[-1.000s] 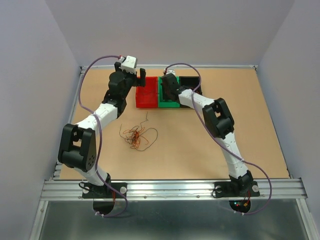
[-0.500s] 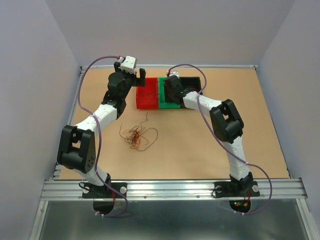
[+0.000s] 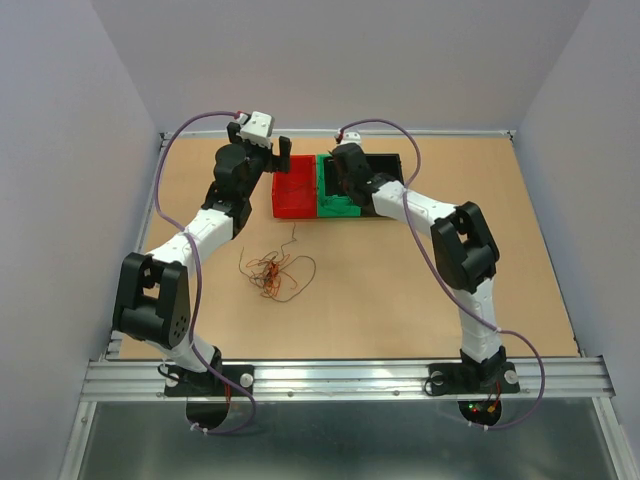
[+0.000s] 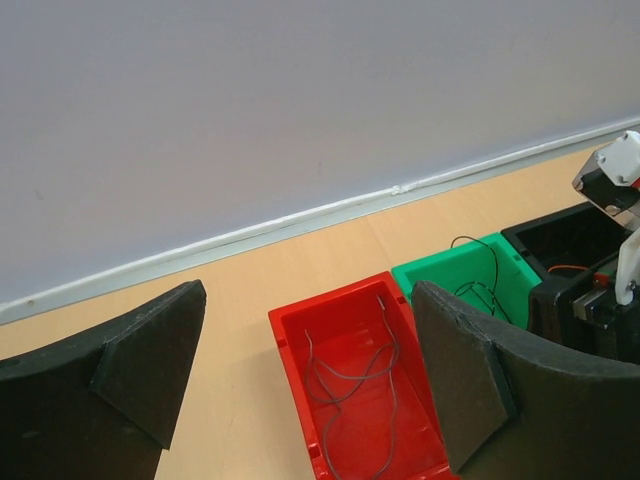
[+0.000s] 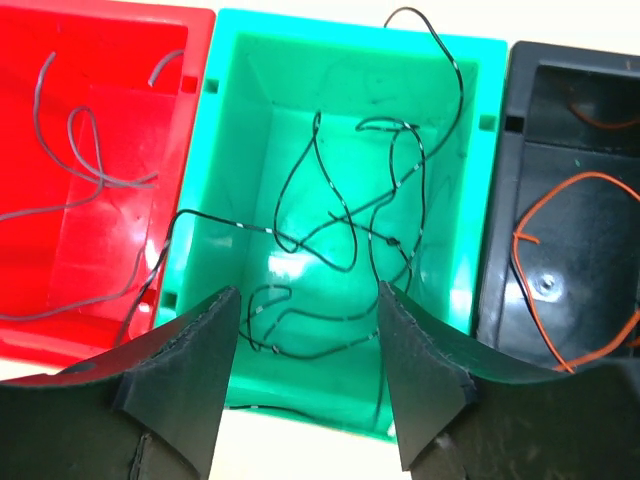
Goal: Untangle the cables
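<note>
Left gripper is released, jaws wide apart with nothing between the pads, raised by the far left corner of the red bin. Right gripper is also released, jaws apart and gripping nothing, hovering directly over the green bin. The main clump of cables is a curly tangle of orange-red and dark strands. It lies loose on the tan table in front of the left arm, well apart from both grippers and nearer the camera than the bins. One thin strand runs from the clump up toward the red bin. Three bins sit touching in a row at the far side: red on the left, green in the middle, black bin on the right. A grey wire lies looped on the red bin floor. A dark wire lies in loose loops in the green bin under the right gripper. One part of it arches over the far rim and another drapes over the left wall toward the red bin. An orange wire curls inside the black bin. Whether the right pads touch the dark wire cannot be told; it looks to be lying free below them.
</note>
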